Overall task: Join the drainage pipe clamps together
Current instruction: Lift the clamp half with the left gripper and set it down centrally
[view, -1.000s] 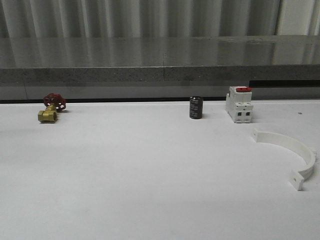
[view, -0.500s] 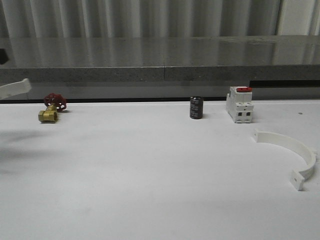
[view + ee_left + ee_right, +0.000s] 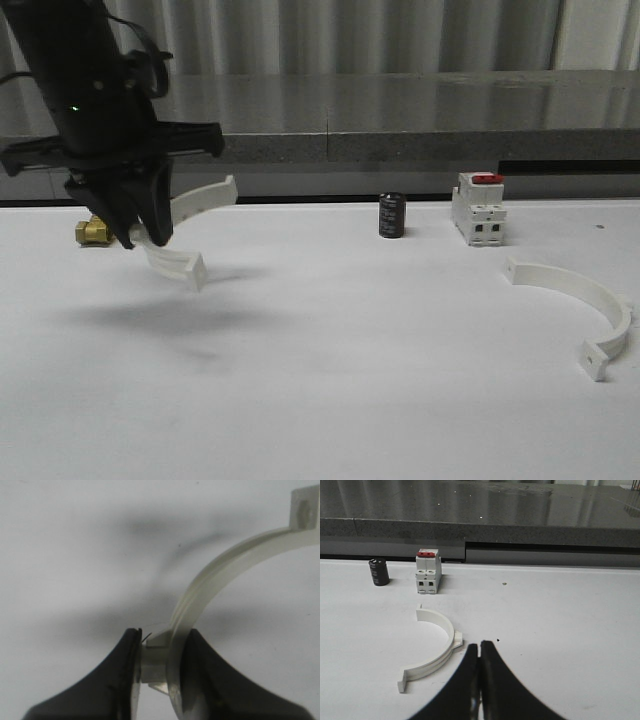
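Left claw [image 3: 140,238] hung above the bench [image 3: 330,400] at about nine o'clock in the front view, clamped on the middle of one clamp half [image 3: 185,235], whose open side faced roughly three o'clock with one holed tab low and the other high. Its mate, the second clamp half [image 3: 580,310], lay flat well apart at about four o'clock with its open side turned toward the carried piece, well away from the right claw [image 3: 480,680], whose jaws were pressed together on nothing. Bare surface lay between them; the switch [image 3: 478,208] and capacitor [image 3: 392,215] stood behind that line.
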